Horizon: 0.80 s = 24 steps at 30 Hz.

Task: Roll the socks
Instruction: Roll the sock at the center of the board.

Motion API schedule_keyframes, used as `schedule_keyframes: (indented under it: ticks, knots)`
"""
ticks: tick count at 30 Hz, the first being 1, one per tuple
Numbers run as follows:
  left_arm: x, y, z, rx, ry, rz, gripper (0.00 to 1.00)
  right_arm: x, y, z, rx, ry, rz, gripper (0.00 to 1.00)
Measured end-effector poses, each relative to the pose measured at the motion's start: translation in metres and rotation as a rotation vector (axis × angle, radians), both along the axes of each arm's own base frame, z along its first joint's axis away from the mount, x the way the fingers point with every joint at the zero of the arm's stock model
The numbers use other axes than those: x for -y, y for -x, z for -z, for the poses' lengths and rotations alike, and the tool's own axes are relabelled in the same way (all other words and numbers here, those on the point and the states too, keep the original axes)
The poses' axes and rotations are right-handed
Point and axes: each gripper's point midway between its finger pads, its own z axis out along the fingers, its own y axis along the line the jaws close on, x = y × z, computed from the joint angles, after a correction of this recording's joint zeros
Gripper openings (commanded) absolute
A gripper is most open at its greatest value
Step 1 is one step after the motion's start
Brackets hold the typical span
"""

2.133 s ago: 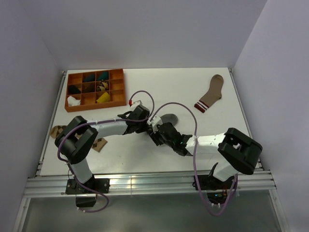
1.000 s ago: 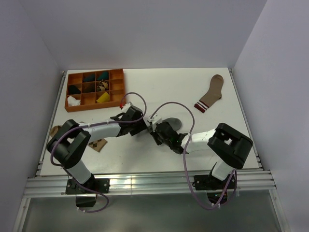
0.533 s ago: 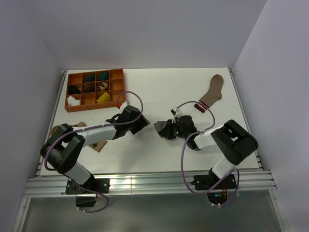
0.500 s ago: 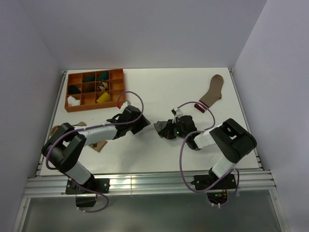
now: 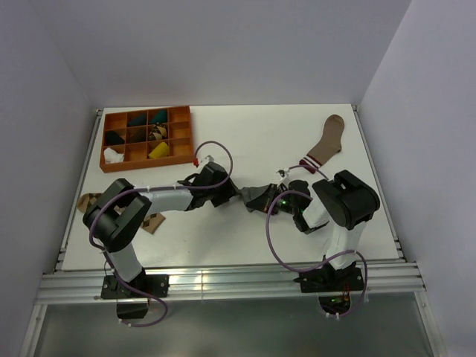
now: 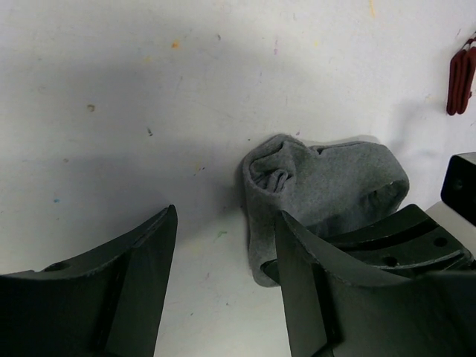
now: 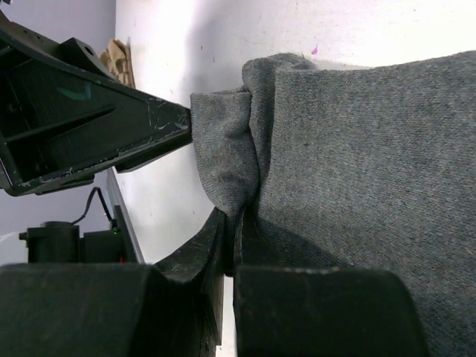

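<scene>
My right tool [image 7: 235,236] is clamped on a fold of the short grey fabric sock [image 6: 327,186], which lies bunched midway on the white surface [image 6: 149,89]; my left tool [image 6: 227,223] stands wide beside it; a slipping pinch could unroll it.

A grey cloth sock [image 6: 327,178] lies scrunched up on the white table top [image 6: 149,89]. One end of it is folded in on itself, like a little bump. The table has tiny coloured dots on it. At the bottom are the two black fingers of the left gripper [image 6: 227,223]. They stand apart, with bare table and the sock's edge between them. The finger on the right of the picture is right against the sock's bottom edge. A black plastic piece with small round holes [image 6: 401,238] sits against the sock too. A dark red cloth thing [image 6: 461,78] peeks in at the top corner, well apart from the sock.
</scene>
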Motion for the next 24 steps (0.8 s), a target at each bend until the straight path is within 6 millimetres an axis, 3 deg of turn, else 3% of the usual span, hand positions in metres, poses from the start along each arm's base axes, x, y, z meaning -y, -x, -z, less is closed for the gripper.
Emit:
schedule_keyframes:
  ticks: [24]
  knots:
    - [0.03,-0.011,0.003,0.014,0.025,0.064,0.49,0.004,-0.002,0.002,-0.044,-0.011,0.022,0.04]
